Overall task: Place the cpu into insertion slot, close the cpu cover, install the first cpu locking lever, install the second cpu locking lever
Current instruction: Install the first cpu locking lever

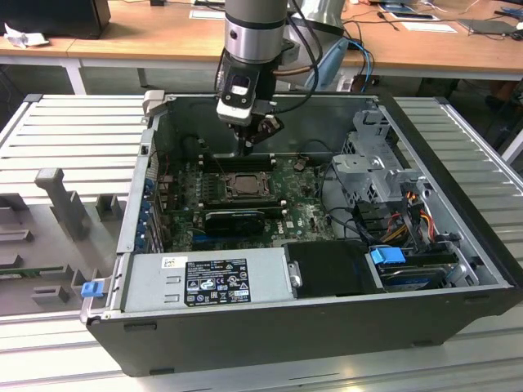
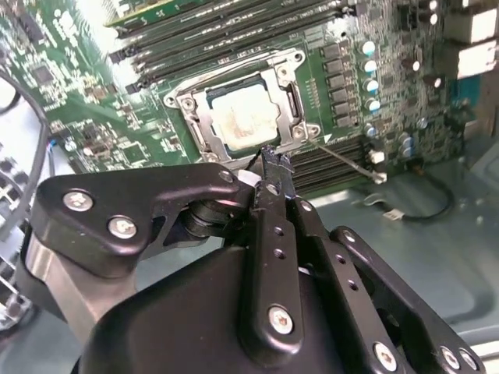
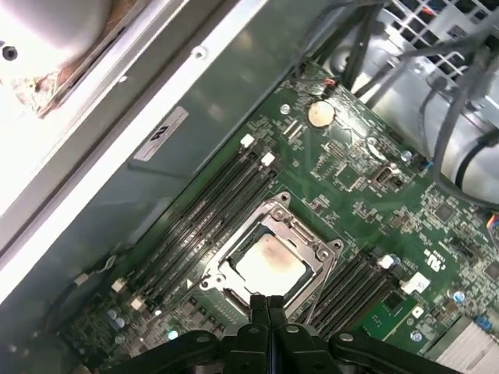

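Silver-grey robot arm point(image 1: 255, 33) hung vertical at upper centre of exterior view. Black two-finger gripper point(image 1: 245, 148) pointed straight down, slim fingers point(image 3: 258, 310) pressed together, no gap in both wrist views.

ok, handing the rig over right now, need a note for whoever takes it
The gripper is shut with nothing held, its tips in the air above the board.
The cpu is seated in the slot. The cpu cover lies down over it, the chip showing through its window.
Done: cpu placed; cover looks closed.
Left: one locking lever sticks out beside the socket and looks unlatched. I cannot tell the state of the other lever.
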`<state>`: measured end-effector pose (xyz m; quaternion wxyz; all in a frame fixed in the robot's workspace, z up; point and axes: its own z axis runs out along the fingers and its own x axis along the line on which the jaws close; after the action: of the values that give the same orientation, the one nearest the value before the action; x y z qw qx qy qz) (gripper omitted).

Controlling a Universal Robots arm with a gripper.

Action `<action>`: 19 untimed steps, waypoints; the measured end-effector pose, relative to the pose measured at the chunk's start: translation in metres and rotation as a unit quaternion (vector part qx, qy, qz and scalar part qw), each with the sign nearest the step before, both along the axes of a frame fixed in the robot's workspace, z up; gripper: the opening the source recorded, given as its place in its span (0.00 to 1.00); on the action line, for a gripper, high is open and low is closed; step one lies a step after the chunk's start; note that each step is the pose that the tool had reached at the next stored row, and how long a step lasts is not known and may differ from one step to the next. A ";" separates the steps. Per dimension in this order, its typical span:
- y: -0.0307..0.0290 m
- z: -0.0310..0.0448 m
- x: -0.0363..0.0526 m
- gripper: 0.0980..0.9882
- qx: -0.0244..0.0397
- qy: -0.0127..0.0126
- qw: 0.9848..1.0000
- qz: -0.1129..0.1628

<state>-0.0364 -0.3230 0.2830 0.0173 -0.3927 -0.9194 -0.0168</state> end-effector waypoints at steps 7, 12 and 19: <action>0.0000 -0.0004 0.0000 0.01 0.000 -0.001 0.997 0.075; 0.0000 -0.0011 0.0000 0.01 -0.002 -0.022 0.994 0.106; 0.0000 -0.0018 0.0000 0.01 -0.002 -0.032 0.990 0.135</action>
<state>-0.0364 -0.3230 0.2812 -0.0111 -0.2647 -0.9640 -0.0250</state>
